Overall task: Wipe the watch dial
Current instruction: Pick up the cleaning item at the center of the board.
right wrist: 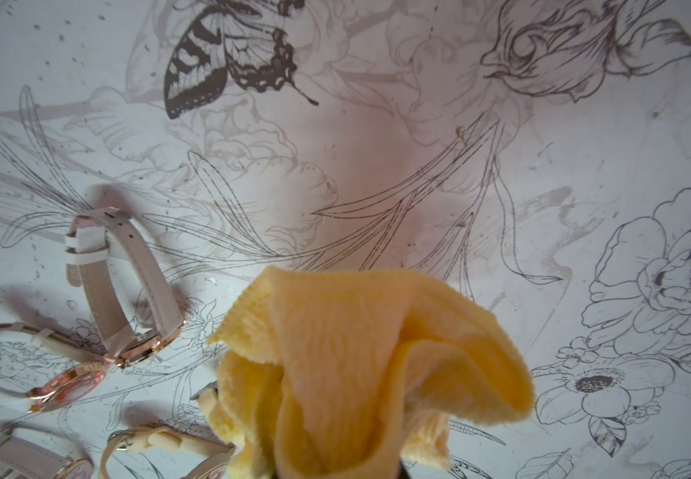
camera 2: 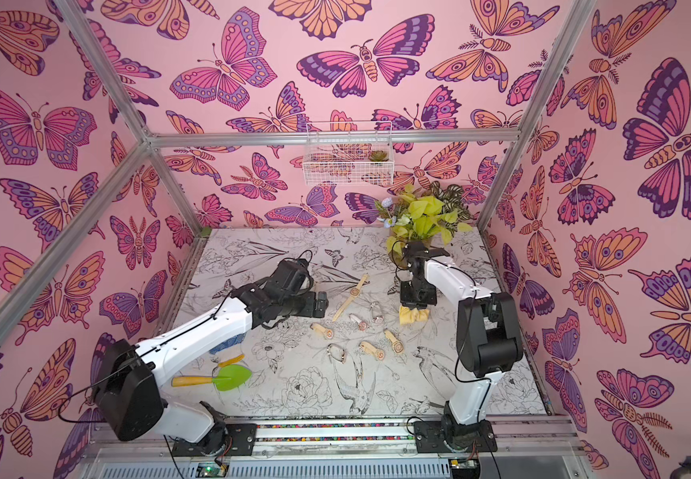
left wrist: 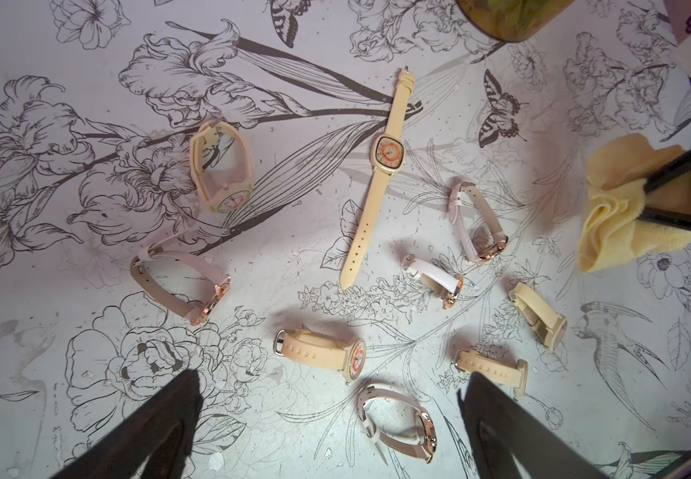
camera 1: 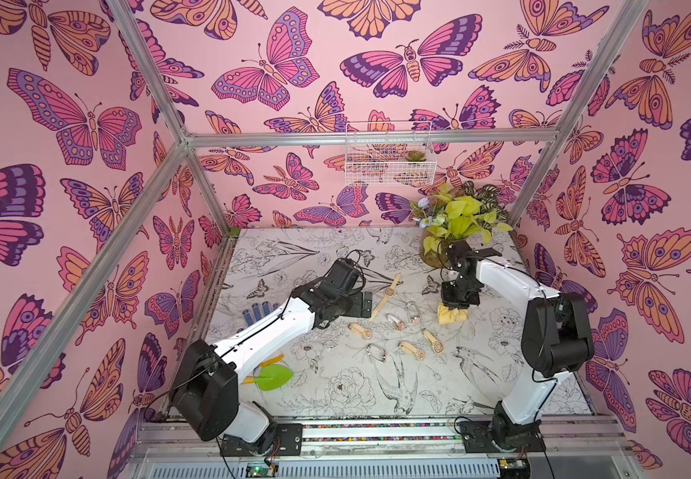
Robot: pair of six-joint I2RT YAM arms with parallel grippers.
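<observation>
On the table point(camera 1: 335, 406): nine watches lie scattered mid-surface between the two arms; the cloth touches no dial.
flat cream watch point(left wrist: 389, 154): strap unbuckled and laid out straight, dial facing up. It looks the easiest to wipe, though I cannot tell which watch is meant.
buckled watches point(left wrist: 323, 356): the other eight, straps looped, lying on their sides with dials edge-on or tilted.
yellow cloth point(right wrist: 356, 373): bunched and pinched at its top, folds hanging loose. It is just beside a pink buckled watch and well apart from the flat cream watch. Whether its lower edge rests on the table cannot be told.
right gripper point(camera 1: 455, 307): clenched on the yellow cloth, pointing down, between the potted plant point(camera 1: 460, 220) and the watches.
left gripper point(left wrist: 329, 383): jaws spread wide, grasping nothing, hovering over the buckled watches.
done: the wiping cloth is in the grip.
left to do: choose a watch, bring the cloth onto its dial, rub. The free gripper would probably need to steady the watch.
stage, by judgement: early; no wiping has begun.
</observation>
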